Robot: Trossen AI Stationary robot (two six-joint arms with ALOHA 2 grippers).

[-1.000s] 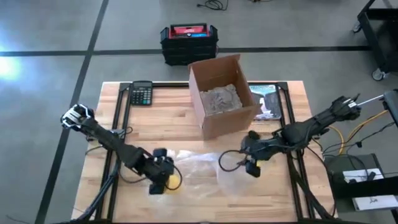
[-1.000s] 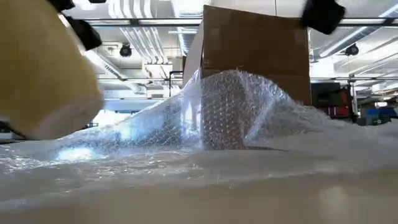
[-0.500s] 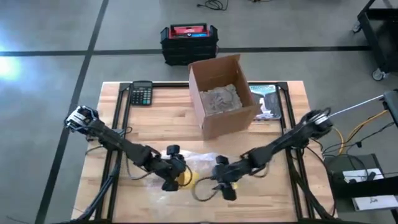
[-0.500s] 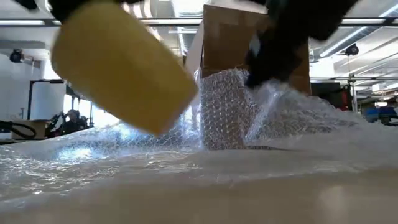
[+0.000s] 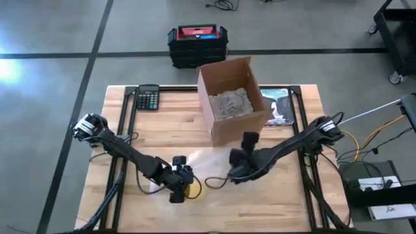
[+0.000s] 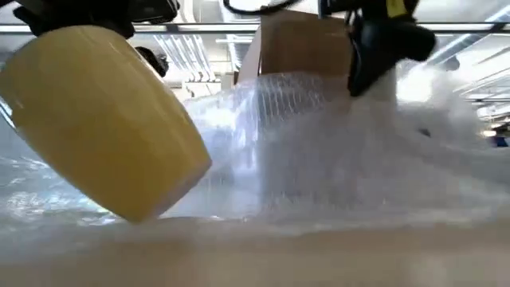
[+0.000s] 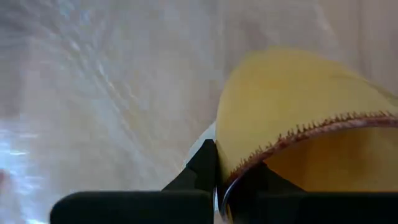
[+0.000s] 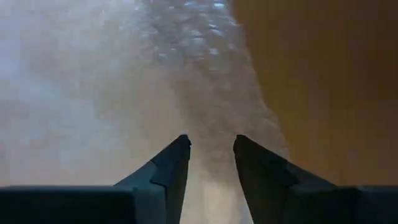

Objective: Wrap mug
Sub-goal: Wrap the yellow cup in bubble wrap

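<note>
Nearest to you, at the front of the table, your left gripper is clamped on the rim of the yellow mug, one finger against the outside wall. In the low view the mug is tilted and held above the bubble wrap, with its base toward the camera and down to the right. The left wrist view shows the mug filling much of the picture, its dark-edged rim close to the camera, with wrap spread beneath it.

Just to the right of the mug in the high view, your right gripper sits over the clear wrap, near the front corner of the cardboard box. In the right wrist view its two fingers stand a little apart with a ridge of wrap running up between them; you cannot tell whether they are pinching the sheet. The low view shows the right gripper up high, with the wrap lifted in a hump in front of the box.

Farther back, the box stands open on the middle of the table with crumpled grey padding inside. A calculator lies at the far left corner and a printed sheet lies right of the box. Beyond the table, a black and red case rests on the floor.
</note>
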